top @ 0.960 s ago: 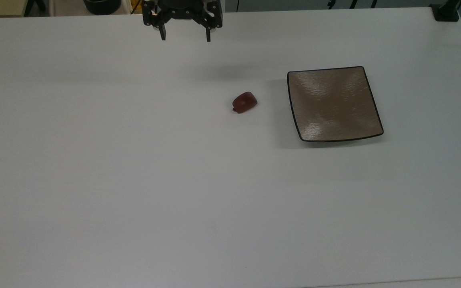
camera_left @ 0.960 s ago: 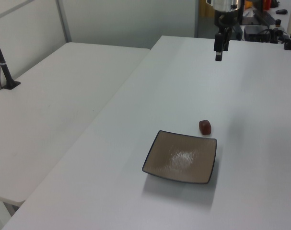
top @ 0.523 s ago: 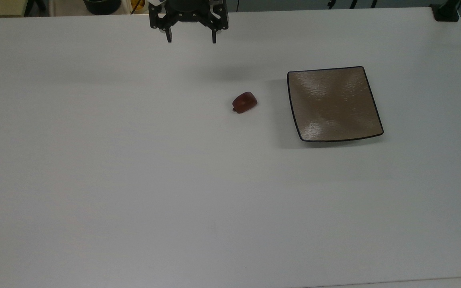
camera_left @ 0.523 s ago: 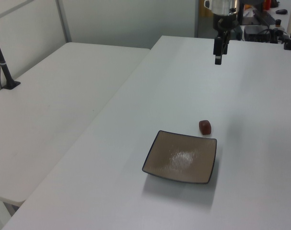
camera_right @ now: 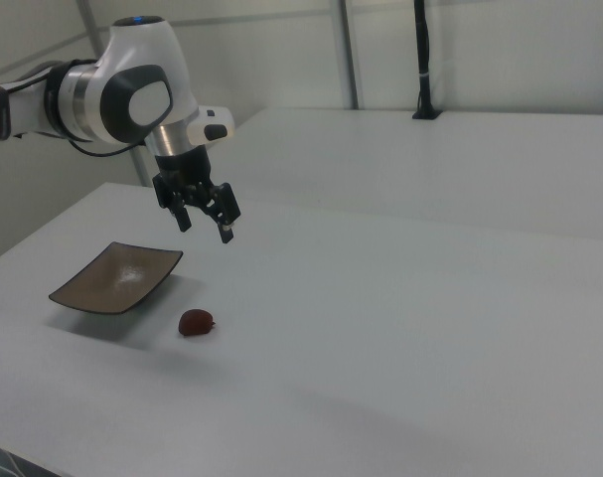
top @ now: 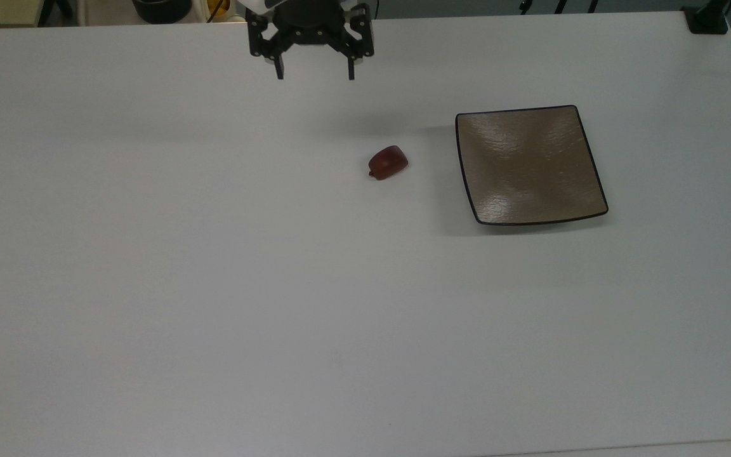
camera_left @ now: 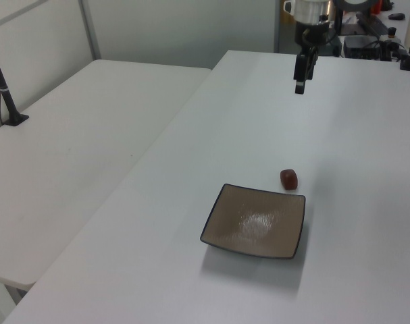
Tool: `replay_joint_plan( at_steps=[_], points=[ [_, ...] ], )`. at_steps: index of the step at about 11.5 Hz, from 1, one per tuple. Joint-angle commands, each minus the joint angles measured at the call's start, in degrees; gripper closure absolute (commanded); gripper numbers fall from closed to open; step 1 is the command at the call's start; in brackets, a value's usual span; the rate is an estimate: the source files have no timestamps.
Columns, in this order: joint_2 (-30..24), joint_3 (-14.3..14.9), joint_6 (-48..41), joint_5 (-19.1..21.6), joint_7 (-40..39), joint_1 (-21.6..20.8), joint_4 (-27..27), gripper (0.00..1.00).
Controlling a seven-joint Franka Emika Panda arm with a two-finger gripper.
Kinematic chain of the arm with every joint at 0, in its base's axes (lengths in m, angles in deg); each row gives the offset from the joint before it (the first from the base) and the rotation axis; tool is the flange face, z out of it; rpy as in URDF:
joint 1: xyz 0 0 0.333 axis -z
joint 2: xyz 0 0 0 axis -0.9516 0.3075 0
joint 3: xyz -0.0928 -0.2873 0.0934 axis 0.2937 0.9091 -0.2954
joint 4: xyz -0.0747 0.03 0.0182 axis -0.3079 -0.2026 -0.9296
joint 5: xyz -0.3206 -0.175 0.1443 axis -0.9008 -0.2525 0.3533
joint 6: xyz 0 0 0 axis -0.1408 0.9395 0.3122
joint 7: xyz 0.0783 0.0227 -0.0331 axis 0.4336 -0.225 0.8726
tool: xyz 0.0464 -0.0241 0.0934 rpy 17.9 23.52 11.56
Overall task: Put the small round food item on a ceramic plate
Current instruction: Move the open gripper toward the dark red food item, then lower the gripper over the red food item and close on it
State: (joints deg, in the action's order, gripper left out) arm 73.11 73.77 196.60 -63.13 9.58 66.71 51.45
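End effector raised over the bench, food item lying beside the plate.

The end effector hangs released, its two fingers spread apart and gripping nothing, above the bench near the top view's upper edge and clear of the surface in the right view. The small round food item, dark red-brown and glossy, lies on the bench's bare top, near the ceramic plate but not touching it, on the side facing the top view's left. The square tan-brown plate with its thin dark rim sits flat and holds nothing, nearer the bench's edge on the top view's right.
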Motion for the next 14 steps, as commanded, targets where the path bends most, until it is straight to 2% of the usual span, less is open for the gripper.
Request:
replay_joint_plan(
  at_steps=[1, 6, 10, 14],
  points=[
    [-0.29, -2.28, 7.77, 0.91, 16.03, -0.41, 4.64, 0.00],
    [1.11, -5.97, 15.51, 0.90, 43.37, -0.33, 10.08, 0.00],
    [4.71, -6.77, 24.65, 0.90, 60.44, -0.32, 13.16, 0.00],
    [9.45, -8.09, 27.65, 0.12, 62.42, -0.50, 14.14, 0.00]
  ],
)
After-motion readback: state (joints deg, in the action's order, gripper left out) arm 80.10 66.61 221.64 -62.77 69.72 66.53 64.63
